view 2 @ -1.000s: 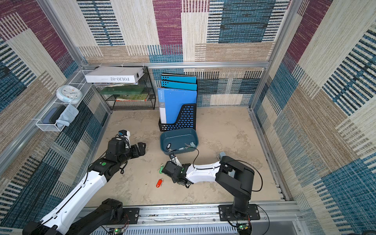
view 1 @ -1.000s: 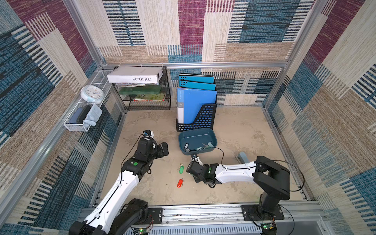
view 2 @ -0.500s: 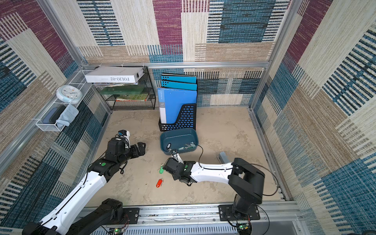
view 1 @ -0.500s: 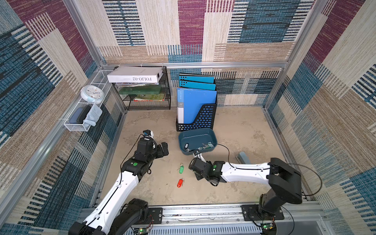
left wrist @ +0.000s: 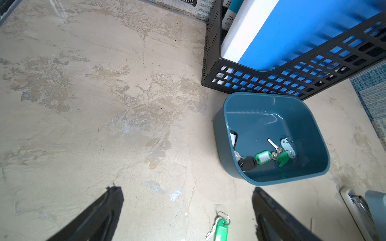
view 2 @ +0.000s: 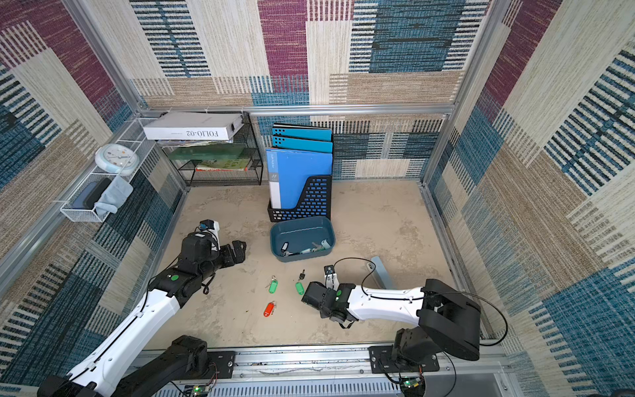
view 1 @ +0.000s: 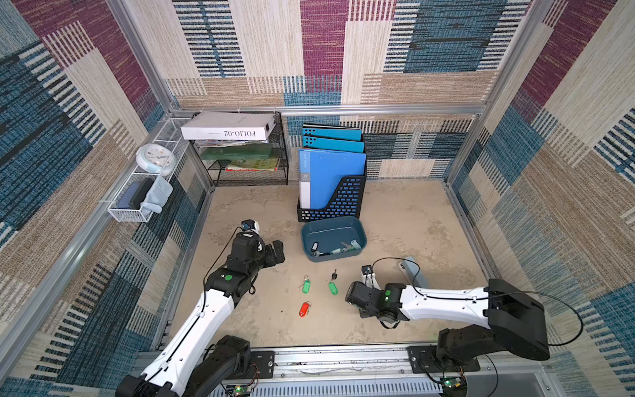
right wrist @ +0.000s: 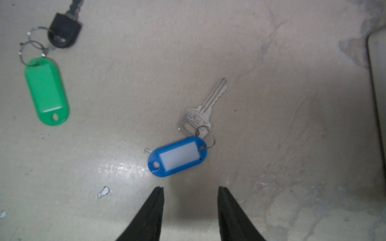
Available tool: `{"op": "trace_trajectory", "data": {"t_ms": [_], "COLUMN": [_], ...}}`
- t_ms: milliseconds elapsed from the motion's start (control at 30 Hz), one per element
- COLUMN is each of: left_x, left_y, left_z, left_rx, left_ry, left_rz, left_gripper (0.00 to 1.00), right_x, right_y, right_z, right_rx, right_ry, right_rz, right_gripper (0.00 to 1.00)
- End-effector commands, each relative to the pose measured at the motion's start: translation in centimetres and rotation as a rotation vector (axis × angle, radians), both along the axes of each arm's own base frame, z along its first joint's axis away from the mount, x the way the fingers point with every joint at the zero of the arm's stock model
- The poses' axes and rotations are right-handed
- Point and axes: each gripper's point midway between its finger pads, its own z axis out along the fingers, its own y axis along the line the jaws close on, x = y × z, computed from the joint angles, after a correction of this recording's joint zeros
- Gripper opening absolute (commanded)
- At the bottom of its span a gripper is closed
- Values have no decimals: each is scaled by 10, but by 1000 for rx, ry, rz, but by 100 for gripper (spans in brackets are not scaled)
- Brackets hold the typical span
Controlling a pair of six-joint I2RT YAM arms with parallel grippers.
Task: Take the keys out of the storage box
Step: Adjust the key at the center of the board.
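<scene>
while the right gripper (right wrist: 190,188) hung low over the table (right wrist: 271,146) with its jaws partly apart and nothing between them, the blue-tagged key (right wrist: 178,156) lay free just ahead of its fingertips, not touching them. a green-tagged key (right wrist: 46,91) lay near it, and in a top view a second green-tagged key (view 1: 305,286) and a red-tagged key (view 1: 303,308) lay out on the table too. the left gripper (left wrist: 185,188) hovered beside the storage box (left wrist: 261,123), spread wide and empty. several keys (left wrist: 263,157) sat bunched inside the box toward one wall, tags and rings overlapping. the step in hand looked like reaching in for the next one. to do it well, an arm should come down into the box from above and close across a single tag rather than a ring, since the tangle might drag a neighbour along or shove the light box against the file holder (left wrist: 212,62) just behind it.
</scene>
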Motion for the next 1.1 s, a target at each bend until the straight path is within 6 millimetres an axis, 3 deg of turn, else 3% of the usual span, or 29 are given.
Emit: {"op": "trace_trajectory", "data": {"t_ms": [0,233,433,533,633,733,833,933,1067], "left_x": [-1,-1,-1,-1,-1,-1,-1,0,3], "left_y": [1,2,4,4,4,4,4,3,-3], "left_z": [2,3,3,2,3,3,3,3,-1], "left_rx": [-8,-3,5,6,5,5,4,2,-13], "left_ry": [-8,-10,-12,-9,-12,-13,-13,-11,4], "left_rz": [7,12,17,16,17,17,16,16,-6], "left_gripper": [100,100,100,100,100,100,100,100,99], "right_x": [11,31,35,38,48,69,106,142,185], "right_y": [4,15,23,21,20,33,49,75,99], "right_z": [-4,-22,-15,4,43,79,98,101,82], "right_rx": [33,27,16,14,8,25,77,141,79], "right_ry": [-17,-10,-17,-46,-125,-241,-287,-281,-199], "right_rz": [-37,7,60,75,85,135,139,168,171], "right_gripper": [37,31,35,41,51,59,64,69,79]}}
